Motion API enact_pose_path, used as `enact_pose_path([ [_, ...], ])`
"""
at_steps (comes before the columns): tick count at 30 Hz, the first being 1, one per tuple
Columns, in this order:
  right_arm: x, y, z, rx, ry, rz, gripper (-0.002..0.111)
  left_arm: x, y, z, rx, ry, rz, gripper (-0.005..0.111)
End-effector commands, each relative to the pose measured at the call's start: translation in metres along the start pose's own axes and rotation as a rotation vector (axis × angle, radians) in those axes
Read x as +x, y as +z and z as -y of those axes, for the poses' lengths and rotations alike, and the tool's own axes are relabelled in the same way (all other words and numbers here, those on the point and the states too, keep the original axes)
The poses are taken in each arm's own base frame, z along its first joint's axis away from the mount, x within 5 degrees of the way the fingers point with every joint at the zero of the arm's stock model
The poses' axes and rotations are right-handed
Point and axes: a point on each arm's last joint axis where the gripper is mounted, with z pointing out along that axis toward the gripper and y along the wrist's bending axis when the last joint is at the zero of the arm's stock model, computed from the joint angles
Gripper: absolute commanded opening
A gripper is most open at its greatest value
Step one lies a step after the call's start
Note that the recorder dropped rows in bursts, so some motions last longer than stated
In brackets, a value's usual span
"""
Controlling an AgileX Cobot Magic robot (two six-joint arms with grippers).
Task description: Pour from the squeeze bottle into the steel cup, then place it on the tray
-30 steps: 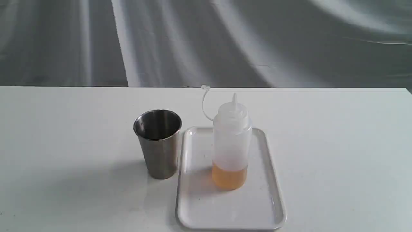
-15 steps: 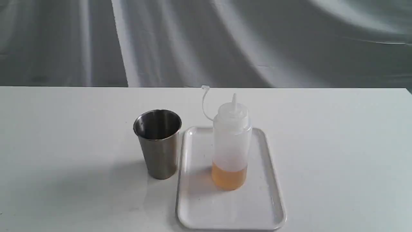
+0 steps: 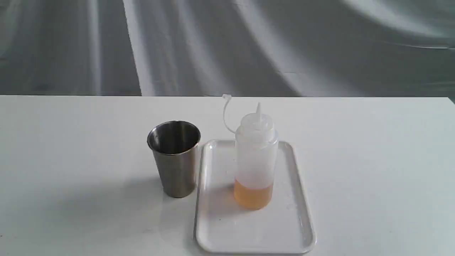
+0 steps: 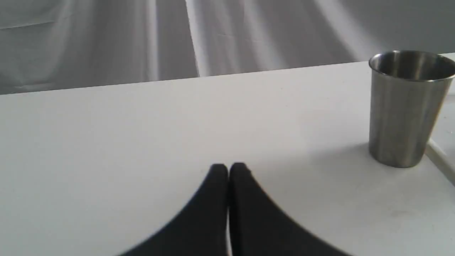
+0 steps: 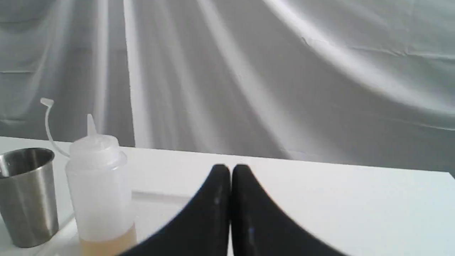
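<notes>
The squeeze bottle [image 3: 255, 160] stands upright on the white tray [image 3: 296, 227], with amber liquid in its lower part and its cap strap curling up to the left. Just left of the tray, the steel cup [image 3: 175, 158] stands upright on the table. Neither arm shows in the exterior view. In the left wrist view my left gripper [image 4: 228, 167] is shut and empty, well apart from the cup [image 4: 405, 106]. In the right wrist view my right gripper [image 5: 230, 168] is shut and empty, apart from the bottle [image 5: 97, 185] and cup [image 5: 26, 195].
A white table [image 3: 71, 142] carries everything. Its far edge meets a grey draped cloth backdrop [image 3: 227, 46]. A strip of the tray's rim [image 4: 439, 156] shows beside the cup in the left wrist view.
</notes>
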Motion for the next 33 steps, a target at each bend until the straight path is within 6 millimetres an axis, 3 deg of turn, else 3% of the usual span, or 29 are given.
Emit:
enact_pose_path([
  [1, 0.017, -0.002, 0.000, 0.004, 0.047, -0.013, 0.000, 0.001, 0.000, 0.000, -0.001, -0.004, 0.006, 0.000],
  [10, 0.042, -0.003, 0.001, 0.013, 0.069, -0.088, 0.000, 0.001, 0.000, 0.000, -0.001, -0.004, 0.006, 0.000],
  [25, 0.045, -0.004, 0.001, 0.019, 0.069, -0.125, 0.000, 0.001, 0.000, 0.000, -0.001, -0.006, 0.006, 0.000],
  [33, 0.059, -0.006, 0.003, 0.049, 0.090, -0.278, 0.000, 0.001, 0.000, 0.000, -0.001, -0.006, 0.006, 0.000],
])
